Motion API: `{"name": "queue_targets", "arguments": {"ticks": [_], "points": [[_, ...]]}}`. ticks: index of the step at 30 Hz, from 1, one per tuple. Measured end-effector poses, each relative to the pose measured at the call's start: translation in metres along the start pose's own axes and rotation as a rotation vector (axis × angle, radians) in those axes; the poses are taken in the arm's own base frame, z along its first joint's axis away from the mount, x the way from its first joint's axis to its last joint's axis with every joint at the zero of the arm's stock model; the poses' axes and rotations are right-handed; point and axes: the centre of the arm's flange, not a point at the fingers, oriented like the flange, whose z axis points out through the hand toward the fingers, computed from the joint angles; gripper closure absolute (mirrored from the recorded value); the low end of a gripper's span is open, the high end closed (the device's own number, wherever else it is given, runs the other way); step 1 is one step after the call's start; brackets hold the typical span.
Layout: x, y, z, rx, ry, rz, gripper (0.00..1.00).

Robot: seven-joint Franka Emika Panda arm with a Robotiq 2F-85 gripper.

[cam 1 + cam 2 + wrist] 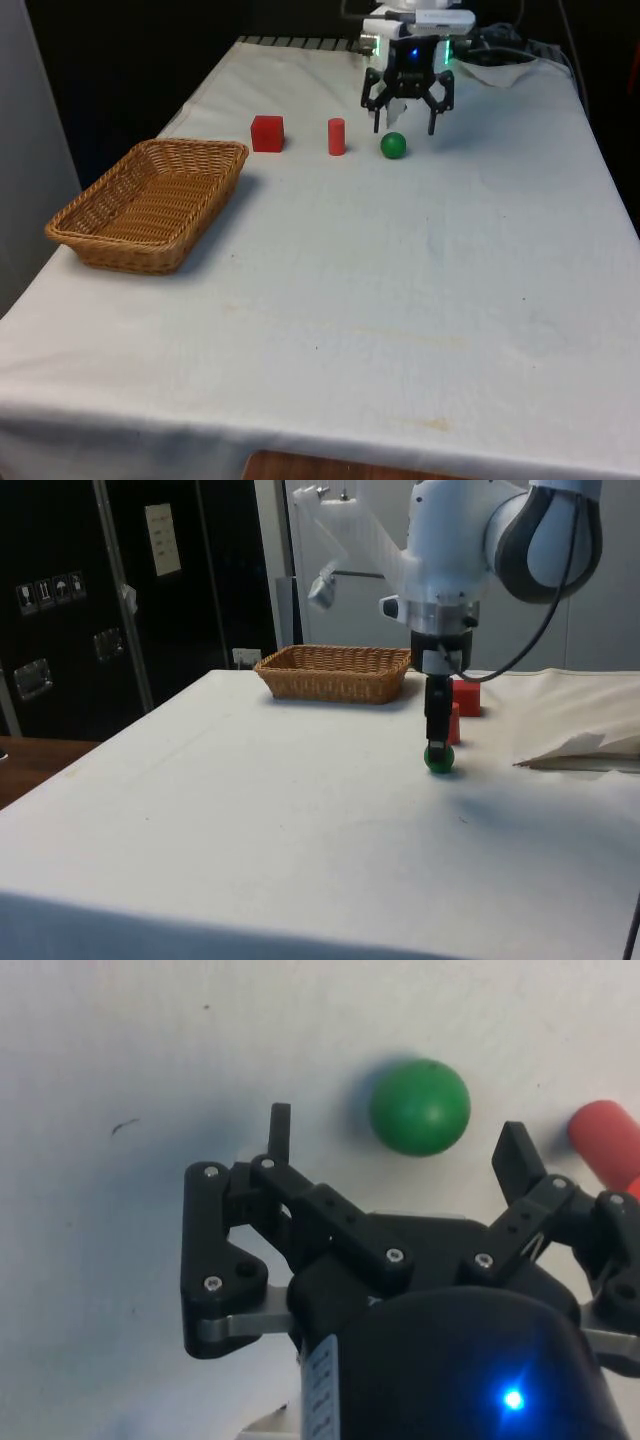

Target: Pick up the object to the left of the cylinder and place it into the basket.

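So the black two-finger gripper (406, 124) hangs spread wide, grasping nothing, at about 1 o'clock of the small green ball (393, 145), with the red cylinder (336, 136) at the ball's 9 o'clock.

A green ball (393, 145) is seen upper centre of the front view, resting on the white tablecloth (400, 300), at the row's right end.

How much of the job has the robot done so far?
Nothing is in the woven wicker basket yet. The open black gripper hangs by the green ball, holding nothing. From the front view, the red cube sits left of the red cylinder; the green ball needs grabbing and dropping into the basket.
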Motion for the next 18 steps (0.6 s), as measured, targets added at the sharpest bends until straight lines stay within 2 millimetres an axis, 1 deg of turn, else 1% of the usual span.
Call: {"name": "queue_targets", "arguments": {"ticks": [11,18], "points": [[-0.006,0.012,0.022,-0.03,0.016,0.004,0.0],[-0.01,0.012,0.026,-0.031,0.031,0.0,0.0]]}}
